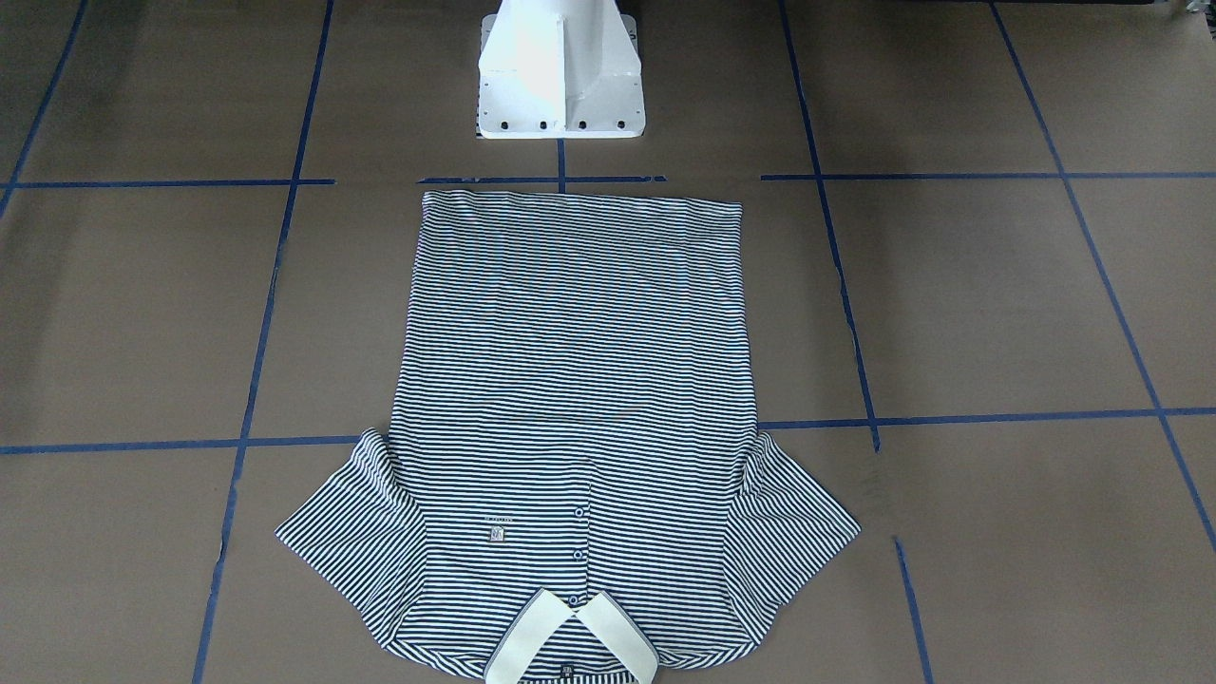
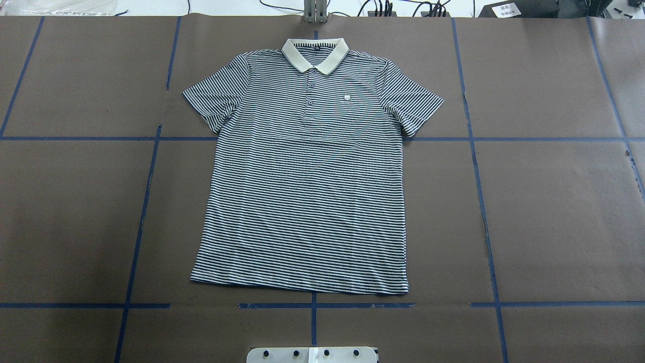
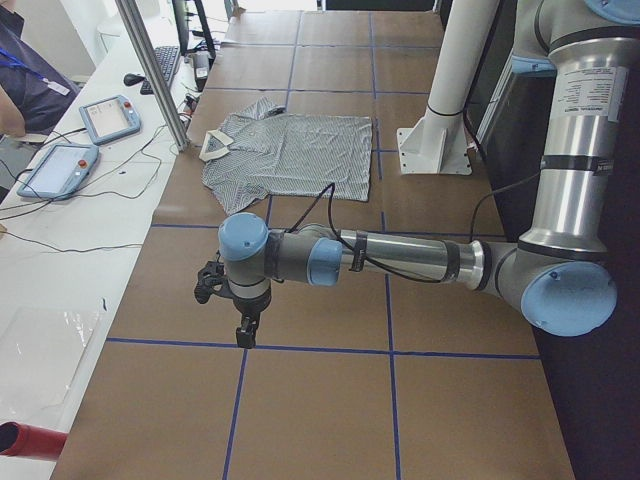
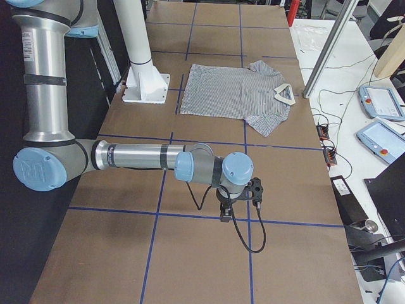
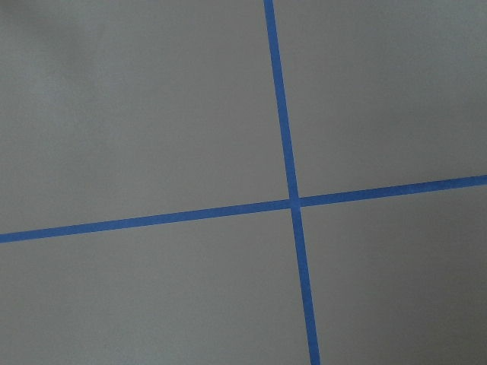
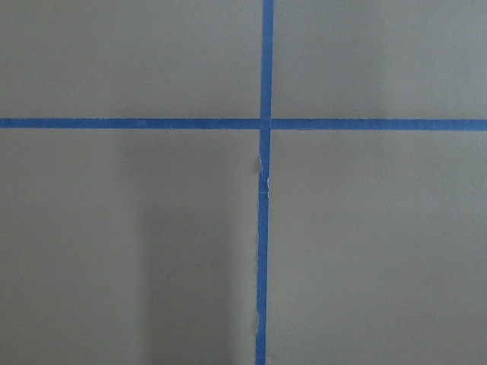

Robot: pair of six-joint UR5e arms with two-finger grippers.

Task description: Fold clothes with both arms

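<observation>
The white pedestal (image 1: 560, 76) stands at the robot's edge of the table (image 2: 554, 201), which is covered in brown paper marked off by blue tape (image 5: 289, 201). Just in front of the pedestal lies the hem (image 2: 302, 286) of the polo shirt (image 2: 307, 176). The shirt is spread flat, front up and unfolded, running straight away from the pedestal. Farther out are the placket and chest logo, then both short sleeves (image 2: 214, 98) splayed to either side. The white collar (image 2: 315, 53) is farthest from the pedestal, at the table's far edge.

Well off to one side of the pedestal, the left arm (image 3: 400, 260) reaches out low over bare paper. The left gripper (image 3: 244, 335) points down above a tape crossing, nowhere near the shirt. The right arm (image 4: 133, 156) mirrors it on the pedestal's other side, with the right gripper (image 4: 226, 214) over another crossing. I cannot tell whether either gripper's jaws are wide or narrow.
</observation>
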